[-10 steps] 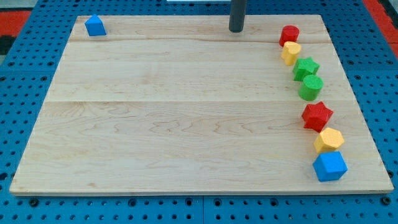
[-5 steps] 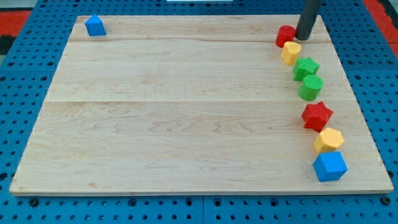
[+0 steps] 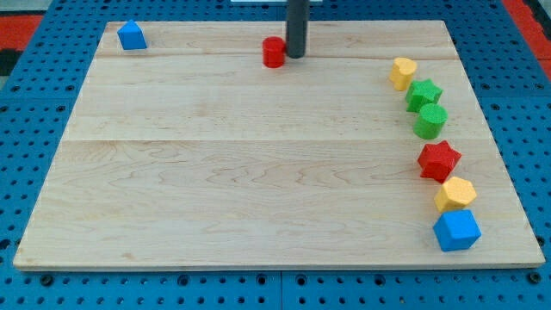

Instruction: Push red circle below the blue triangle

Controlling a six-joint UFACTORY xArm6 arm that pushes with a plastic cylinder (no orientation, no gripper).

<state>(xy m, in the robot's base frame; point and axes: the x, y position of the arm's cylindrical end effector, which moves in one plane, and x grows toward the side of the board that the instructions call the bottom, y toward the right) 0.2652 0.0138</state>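
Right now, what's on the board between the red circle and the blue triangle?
Nothing: in the camera view, only bare wood separates the red circle from the blue triangle. My tip sits against the circle's right side.

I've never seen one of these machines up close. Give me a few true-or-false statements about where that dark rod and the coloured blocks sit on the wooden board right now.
1. My tip sits just at the view's right of the red circle block. True.
2. The blue triangle block is at the view's bottom right. False: it is at the top left corner.
3. The red star block lies between the green blocks and the yellow block below it. True.
4. The wooden board holds three blue blocks. False: two.
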